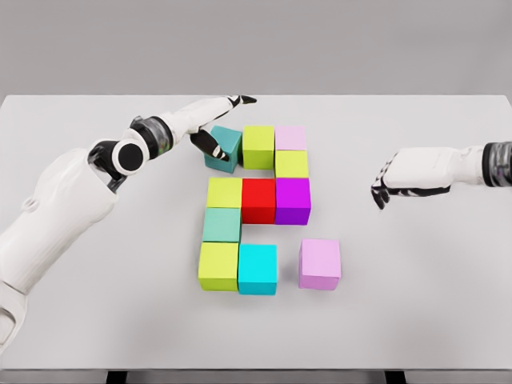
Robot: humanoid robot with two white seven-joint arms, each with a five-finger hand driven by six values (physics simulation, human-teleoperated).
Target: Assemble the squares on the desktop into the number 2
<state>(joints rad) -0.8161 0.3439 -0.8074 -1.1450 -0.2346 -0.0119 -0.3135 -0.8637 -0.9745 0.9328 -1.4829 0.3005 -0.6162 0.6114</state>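
The left arm comes in from the lower left, its white upper segment rising to a black-and-white elbow joint, and the forearm reaches up and to the right, ending in the left hand (pixel 218 120). That hand has its long fingers (pixel 240 100) stretched out nearly straight to the right while the dark-tipped thumb hangs down below them (whether it is pressing on anything cannot be told). The right arm enters level from the right edge, and the right hand (pixel 400 178) hovers palm-down, fingers loosely drooping and holding nothing.
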